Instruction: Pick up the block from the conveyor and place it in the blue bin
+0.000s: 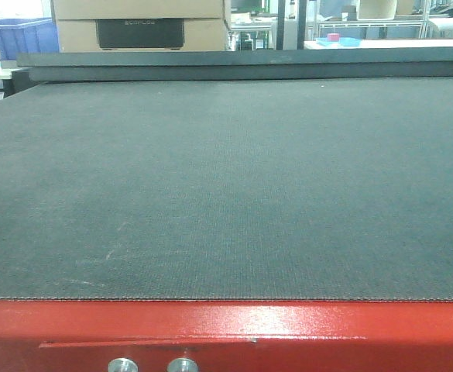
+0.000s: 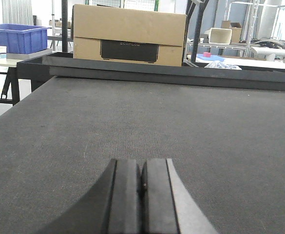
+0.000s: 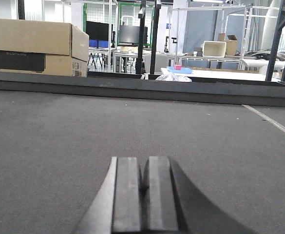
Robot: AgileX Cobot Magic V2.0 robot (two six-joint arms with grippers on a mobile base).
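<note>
Waiting, it seems: no block shows anywhere on the conveyor (image 1: 226, 194) in any view, so which way it lies from the jaws, or which arm is nearer, cannot be told; the left gripper (image 2: 142, 195) and right gripper (image 3: 144, 195) hang low over the belt, jaws pressed together; the blue bin (image 2: 18, 39) stands beyond the far-left corner, absent from the right wrist view; only the front view shows the red frame (image 1: 288, 325) along the near edge.

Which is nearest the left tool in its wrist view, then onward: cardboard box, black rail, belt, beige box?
1. The belt, directly beneath the left tool.
2. The black rail, across the belt's far edge.
3. The cardboard box, behind the rail, centre-left.
4. The beige box, far back, right.
</note>
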